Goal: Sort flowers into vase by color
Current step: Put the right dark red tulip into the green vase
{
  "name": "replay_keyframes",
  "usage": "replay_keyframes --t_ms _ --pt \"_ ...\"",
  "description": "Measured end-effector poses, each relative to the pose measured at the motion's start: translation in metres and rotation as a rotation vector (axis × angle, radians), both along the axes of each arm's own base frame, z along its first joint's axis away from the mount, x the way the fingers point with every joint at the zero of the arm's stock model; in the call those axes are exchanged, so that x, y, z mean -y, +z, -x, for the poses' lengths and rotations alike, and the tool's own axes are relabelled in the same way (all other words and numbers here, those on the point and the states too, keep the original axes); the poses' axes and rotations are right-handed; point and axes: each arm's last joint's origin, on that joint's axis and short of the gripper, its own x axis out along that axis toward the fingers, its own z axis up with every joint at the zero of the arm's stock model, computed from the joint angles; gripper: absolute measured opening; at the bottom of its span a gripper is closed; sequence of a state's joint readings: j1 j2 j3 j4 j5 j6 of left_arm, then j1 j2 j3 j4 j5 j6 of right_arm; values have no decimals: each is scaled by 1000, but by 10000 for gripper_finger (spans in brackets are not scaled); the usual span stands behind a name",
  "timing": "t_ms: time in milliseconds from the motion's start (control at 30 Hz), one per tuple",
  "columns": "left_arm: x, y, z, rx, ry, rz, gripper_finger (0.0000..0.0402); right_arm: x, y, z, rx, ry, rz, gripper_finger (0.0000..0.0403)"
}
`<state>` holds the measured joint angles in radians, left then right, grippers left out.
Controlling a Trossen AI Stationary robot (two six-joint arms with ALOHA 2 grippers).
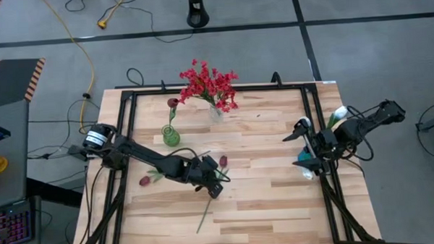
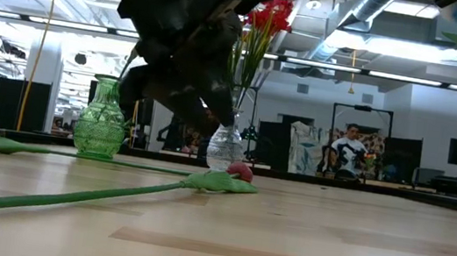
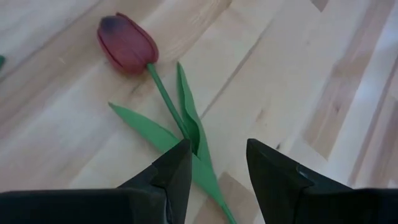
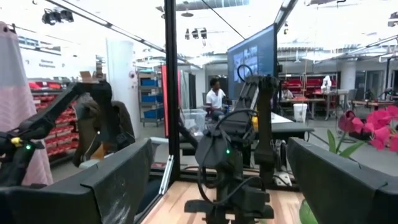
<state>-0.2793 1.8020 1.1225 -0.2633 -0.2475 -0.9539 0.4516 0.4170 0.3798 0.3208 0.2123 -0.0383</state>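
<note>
While open, left gripper (image 3: pixel 217 165) straddles maroon tulip (image 3: pixel 127 43) stem

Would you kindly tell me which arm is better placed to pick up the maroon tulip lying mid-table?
The left. Its hand is open astride the maroon tulip's stem, while the right hand waits open at the table's right edge.
</note>
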Motion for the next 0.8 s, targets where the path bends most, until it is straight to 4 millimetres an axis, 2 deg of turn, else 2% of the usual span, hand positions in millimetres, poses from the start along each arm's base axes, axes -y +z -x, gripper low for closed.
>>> replay_keyframes --t_ms 300,533,800 --pt "-1 0 -1 7 4 4 141 0 0 0 3 -2 -3 398" --pt "5 -13 -2 -48 -10 85 141 0 0 0 -2 -1 -3 398" --pt "11 -45 -8 -132 -18 177 141 0 -1 -1 -9 -1 0 398"
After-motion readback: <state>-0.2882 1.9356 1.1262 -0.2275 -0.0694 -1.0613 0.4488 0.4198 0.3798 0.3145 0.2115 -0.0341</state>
